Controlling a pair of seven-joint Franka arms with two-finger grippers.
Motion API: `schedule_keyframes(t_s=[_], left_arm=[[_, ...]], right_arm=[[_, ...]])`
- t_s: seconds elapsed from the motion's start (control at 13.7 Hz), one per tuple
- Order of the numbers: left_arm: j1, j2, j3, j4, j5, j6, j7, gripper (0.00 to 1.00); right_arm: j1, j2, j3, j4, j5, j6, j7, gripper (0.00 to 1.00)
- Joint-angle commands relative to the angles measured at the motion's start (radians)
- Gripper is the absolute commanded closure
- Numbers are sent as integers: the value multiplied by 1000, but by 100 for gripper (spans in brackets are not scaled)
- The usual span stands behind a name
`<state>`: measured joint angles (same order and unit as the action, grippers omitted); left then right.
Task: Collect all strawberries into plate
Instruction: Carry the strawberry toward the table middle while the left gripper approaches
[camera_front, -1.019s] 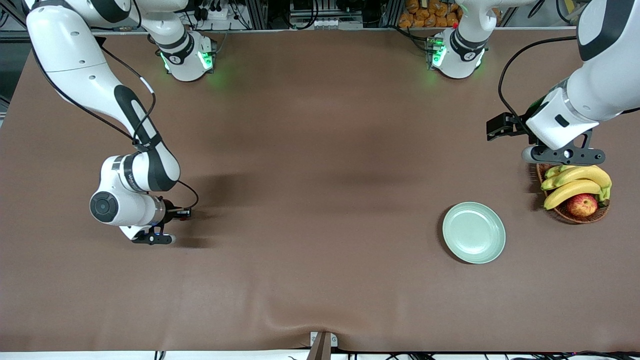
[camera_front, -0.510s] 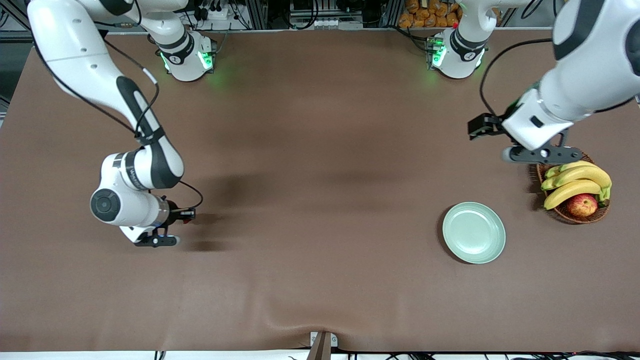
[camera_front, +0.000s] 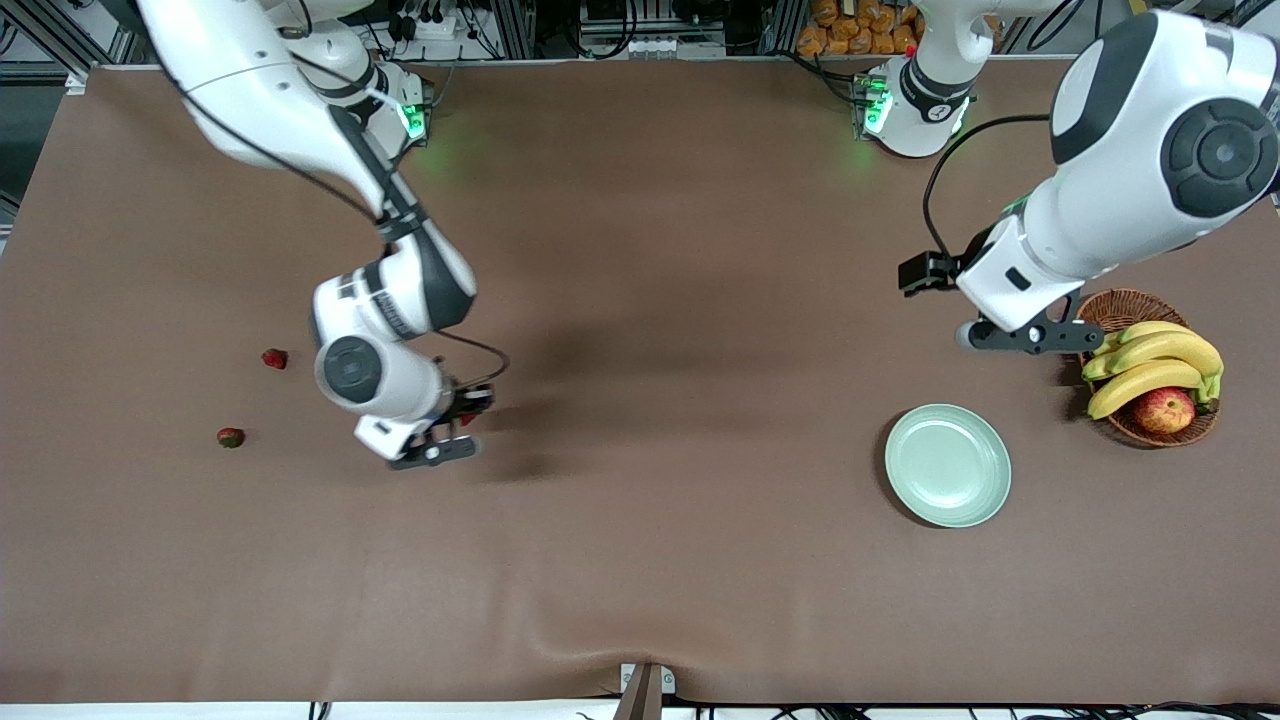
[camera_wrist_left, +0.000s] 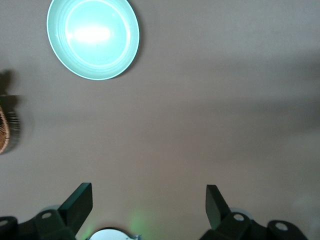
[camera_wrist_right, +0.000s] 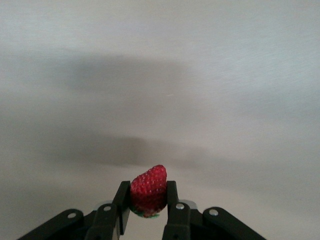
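Observation:
My right gripper (camera_front: 437, 452) is shut on a red strawberry (camera_wrist_right: 148, 187) and holds it up over bare table toward the right arm's end. Two more strawberries lie on the table near that end, one (camera_front: 274, 358) farther from the front camera and one (camera_front: 231, 437) nearer to it. The pale mint-green plate (camera_front: 947, 464) sits toward the left arm's end and holds nothing; it also shows in the left wrist view (camera_wrist_left: 93, 36). My left gripper (camera_front: 1025, 336) is open and holds nothing, over the table beside the basket.
A brown wicker basket (camera_front: 1130, 304) with bananas (camera_front: 1150, 365) and a red-yellow apple (camera_front: 1164, 410) stands at the left arm's end, beside the plate. A brown cloth covers the table.
My right arm has lifted and moved toward the table's middle with the strawberry, uncovering two strawberries on the table. My left gripper has moved away from the basket toward the middle.

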<state>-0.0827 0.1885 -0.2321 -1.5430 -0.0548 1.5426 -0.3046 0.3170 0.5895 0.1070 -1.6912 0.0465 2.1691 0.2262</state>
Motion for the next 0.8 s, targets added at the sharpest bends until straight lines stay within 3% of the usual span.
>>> schedule_keyframes(t_s=[0.0, 0.29, 0.44, 0.73], left_arm=[[-5, 42, 2, 46, -22, 5, -51, 0], [-18, 78, 2, 47, -45, 45, -86, 0], [-47, 97, 2, 47, -45, 63, -111, 0], [-110, 147, 2, 49, -45, 142, -218, 0]], right_arm=[[114, 44, -9, 51, 9, 21, 151, 100], [188, 98, -9, 50, 61, 122, 209, 99], [208, 112, -10, 50, 102, 168, 208, 89], [206, 122, -9, 50, 104, 169, 208, 69]])
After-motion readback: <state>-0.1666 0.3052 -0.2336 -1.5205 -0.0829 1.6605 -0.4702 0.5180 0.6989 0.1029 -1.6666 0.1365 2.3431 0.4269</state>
